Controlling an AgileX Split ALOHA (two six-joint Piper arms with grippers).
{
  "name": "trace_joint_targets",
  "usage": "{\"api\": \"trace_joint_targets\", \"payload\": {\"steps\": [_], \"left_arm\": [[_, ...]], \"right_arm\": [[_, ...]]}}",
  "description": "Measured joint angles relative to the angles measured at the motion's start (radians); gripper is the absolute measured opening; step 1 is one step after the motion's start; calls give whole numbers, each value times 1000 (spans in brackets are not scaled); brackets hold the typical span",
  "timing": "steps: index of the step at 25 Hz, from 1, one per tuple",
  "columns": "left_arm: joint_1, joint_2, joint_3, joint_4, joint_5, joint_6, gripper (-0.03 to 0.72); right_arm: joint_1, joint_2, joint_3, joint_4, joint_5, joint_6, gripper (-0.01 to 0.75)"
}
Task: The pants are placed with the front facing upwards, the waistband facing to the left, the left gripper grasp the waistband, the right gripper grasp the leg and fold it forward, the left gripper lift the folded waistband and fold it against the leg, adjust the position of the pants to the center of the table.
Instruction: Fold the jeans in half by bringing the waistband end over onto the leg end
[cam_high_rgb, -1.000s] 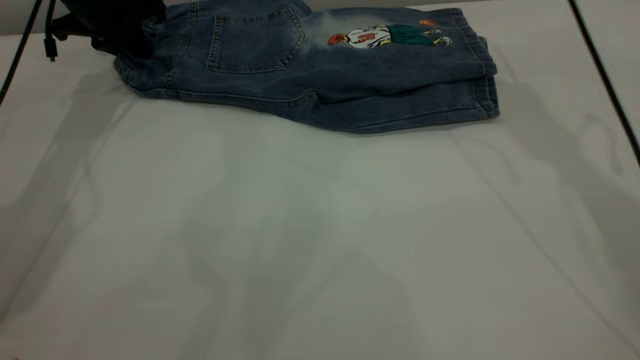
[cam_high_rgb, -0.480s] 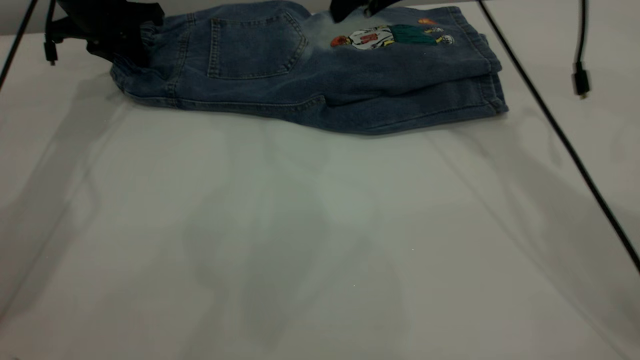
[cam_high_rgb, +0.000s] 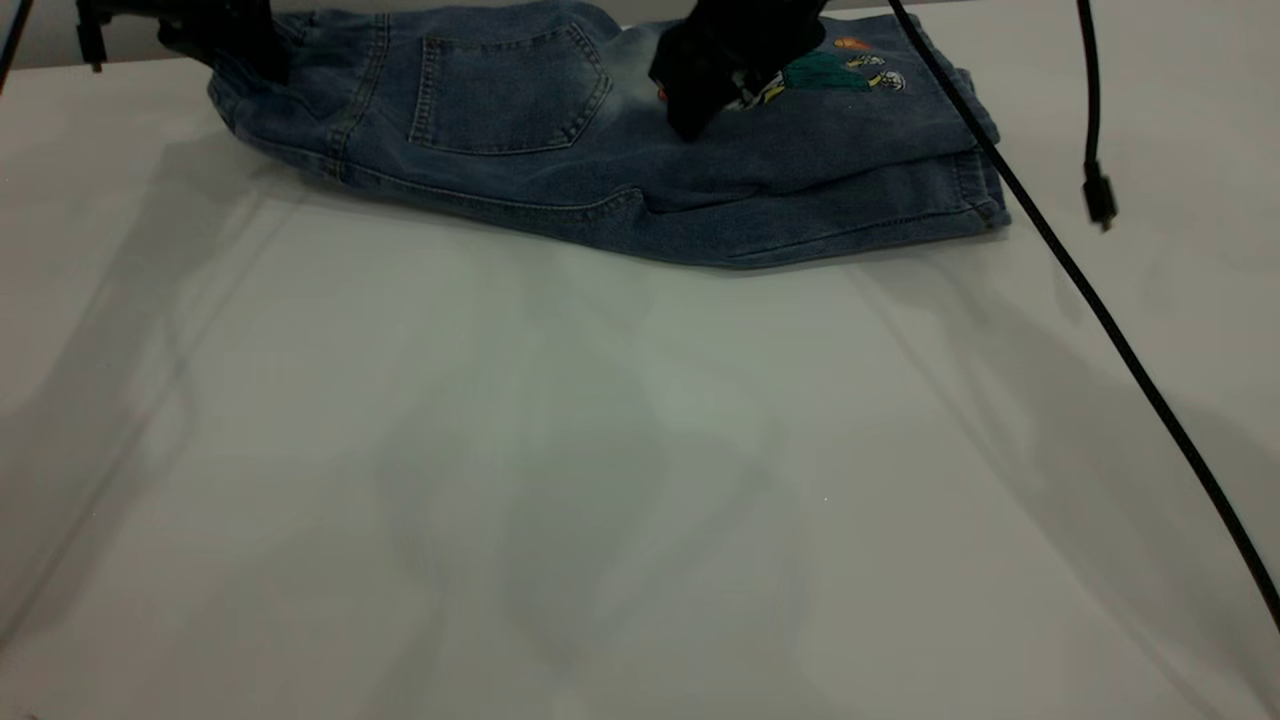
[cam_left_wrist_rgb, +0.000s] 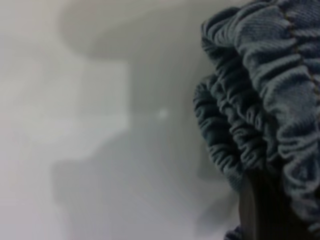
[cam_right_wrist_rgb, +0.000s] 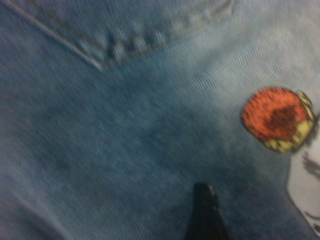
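Denim pants (cam_high_rgb: 560, 150) w/ right gripper (cam_high_rgb: 690, 120) over printed figure, fingers unclear

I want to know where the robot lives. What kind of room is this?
Probably a robot test lab, not a home. A plain white table holds only folded blue pants. Two black robot hands work on them: the left hand at the waistband, the right hand on the leg. Black cables dangle overhead.

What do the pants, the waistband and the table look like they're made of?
Pants: blue denim, likely cotton, by the twill weave and tan stitching.
Waistband: same denim, ruched, probably over elastic.
Table: smooth matte white, maybe laminate; unclear.
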Motion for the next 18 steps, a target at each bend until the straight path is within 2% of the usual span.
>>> {"api": "trace_joint_targets", "payload": {"steps": [4,11,18], "left_arm": [[0,-10,-30,-27,8,23,132],[-3,-11,-123,-169,81,112,132],[-45,-11,-209,-306,178,200,131]], "right_arm": [[13,9,0,-6,22,1,437],[65,9,1,-3,64,0,439],[125,9,1,4,59,0,439]]}}
